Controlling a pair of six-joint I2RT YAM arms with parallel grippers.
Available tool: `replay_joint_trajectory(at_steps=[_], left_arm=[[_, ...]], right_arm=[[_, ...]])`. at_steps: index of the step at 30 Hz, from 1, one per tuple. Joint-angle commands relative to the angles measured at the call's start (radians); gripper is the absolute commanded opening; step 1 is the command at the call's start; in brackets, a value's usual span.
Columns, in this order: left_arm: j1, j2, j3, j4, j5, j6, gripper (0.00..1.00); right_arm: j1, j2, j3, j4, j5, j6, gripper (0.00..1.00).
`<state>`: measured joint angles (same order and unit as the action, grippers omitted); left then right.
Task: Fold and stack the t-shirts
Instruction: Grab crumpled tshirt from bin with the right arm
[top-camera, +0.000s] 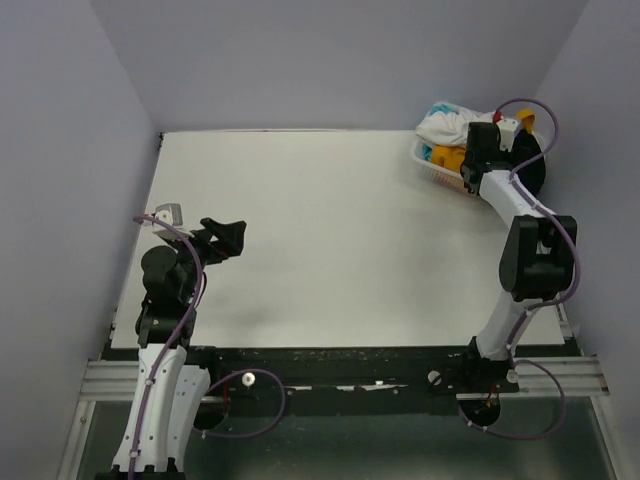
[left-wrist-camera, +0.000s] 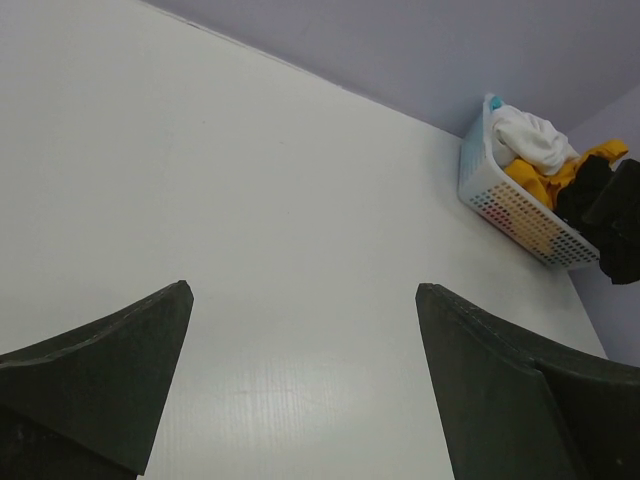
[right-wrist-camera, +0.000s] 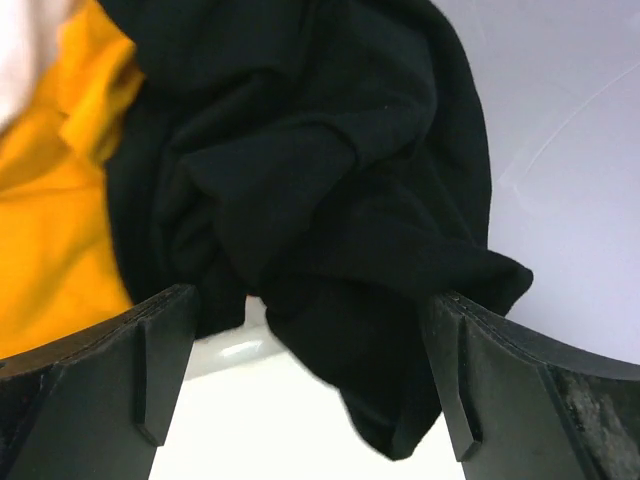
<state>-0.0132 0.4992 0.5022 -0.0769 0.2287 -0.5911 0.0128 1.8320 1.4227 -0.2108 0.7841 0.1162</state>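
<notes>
L gripper (top-camera: 228, 236) apart nr worktop (top-camera: 340, 240) left edge. Far-right corner basket (left-wrist-camera: 505, 205): white tee (left-wrist-camera: 525, 135), yellow tee (left-wrist-camera: 545, 180); R gripper (right-wrist-camera: 312, 300) apart round black tee (right-wrist-camera: 320, 180).

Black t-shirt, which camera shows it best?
Right wrist: the black t-shirt fills the frame, bunched within the open right gripper. Top view shows a dark patch behind the arm; left wrist, a small dark blob at the basket.

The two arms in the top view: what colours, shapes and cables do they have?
The left arm and right arm: white tubular links, bulky black joints, a lilac cable looping along each. The left tool and right tool have dark wedge-shaped fingers.
</notes>
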Motion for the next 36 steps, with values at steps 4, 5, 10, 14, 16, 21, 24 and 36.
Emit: replay_joint_trajectory(at_steps=[4,5,10,14,16,21,24,36], left_arm=[[0.004,0.023,-0.017,0.043,-0.025,-0.009,0.99],[0.004,0.028,-0.017,0.043,-0.025,-0.009,0.99],[0.004,0.042,-0.015,0.043,-0.023,-0.01,0.99],[0.004,0.042,-0.017,0.05,-0.023,-0.01,0.99],[0.004,0.042,-0.022,0.055,-0.026,-0.006,0.99],[0.004,0.04,-0.025,0.049,-0.048,-0.001,0.99],[0.005,0.038,-0.029,0.055,-0.042,-0.001,0.99],[0.004,0.036,-0.024,0.047,-0.026,-0.001,0.99]], right_arm=[[-0.083,0.123,0.058,0.163,-0.025,-0.064,1.0],[-0.087,0.131,0.054,0.185,-0.036,-0.068,0.99],[-0.116,0.079,-0.004,0.28,-0.134,0.003,0.97],[-0.142,0.025,-0.036,0.31,-0.235,0.049,0.98],[-0.153,0.019,-0.036,0.308,-0.258,0.063,0.97],[-0.18,0.006,-0.051,0.329,-0.297,0.107,0.87],[-0.197,-0.007,-0.078,0.379,-0.335,0.127,0.68],[-0.202,-0.266,-0.066,0.411,-0.4,0.156,0.01]])
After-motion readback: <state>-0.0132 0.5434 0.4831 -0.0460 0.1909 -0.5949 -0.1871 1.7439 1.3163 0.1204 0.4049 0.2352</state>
